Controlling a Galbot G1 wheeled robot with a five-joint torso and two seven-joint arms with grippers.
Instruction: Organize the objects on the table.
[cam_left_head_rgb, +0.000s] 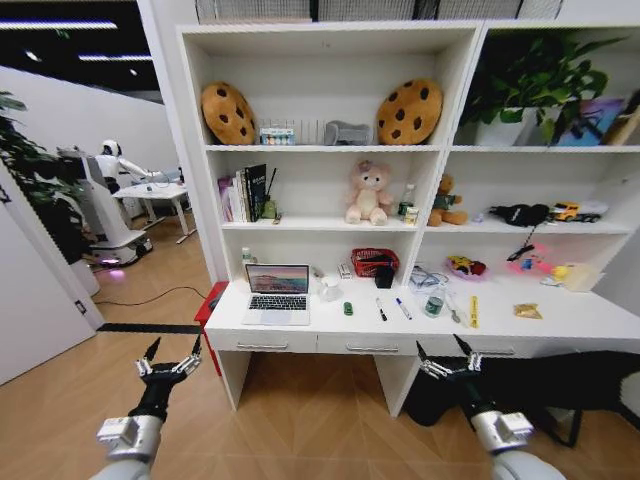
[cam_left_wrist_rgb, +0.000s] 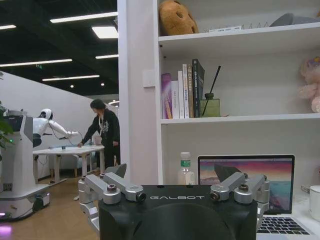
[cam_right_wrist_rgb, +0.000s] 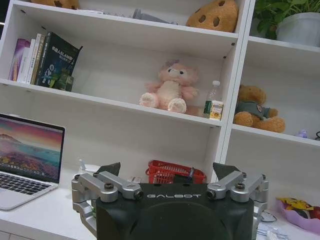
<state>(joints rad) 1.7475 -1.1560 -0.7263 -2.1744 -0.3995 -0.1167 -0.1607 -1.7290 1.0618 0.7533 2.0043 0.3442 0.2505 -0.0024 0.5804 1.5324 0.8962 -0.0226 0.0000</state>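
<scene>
Nothing tidied yet, judging by the desk: open silver laptop at centre-left of the white table, with tiny green toy, markers and green-topped jar scattered toward centre. Low in the frame, left gripper and right gripper, both spread and empty, short of the table.

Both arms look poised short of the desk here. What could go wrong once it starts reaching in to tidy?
The markers, green toy and jar lie close together, so an open right end effector might knock a neighbour. The laptop stands open, so the left end effector could catch its screen. The shelf above the table may limit approach from above.
</scene>
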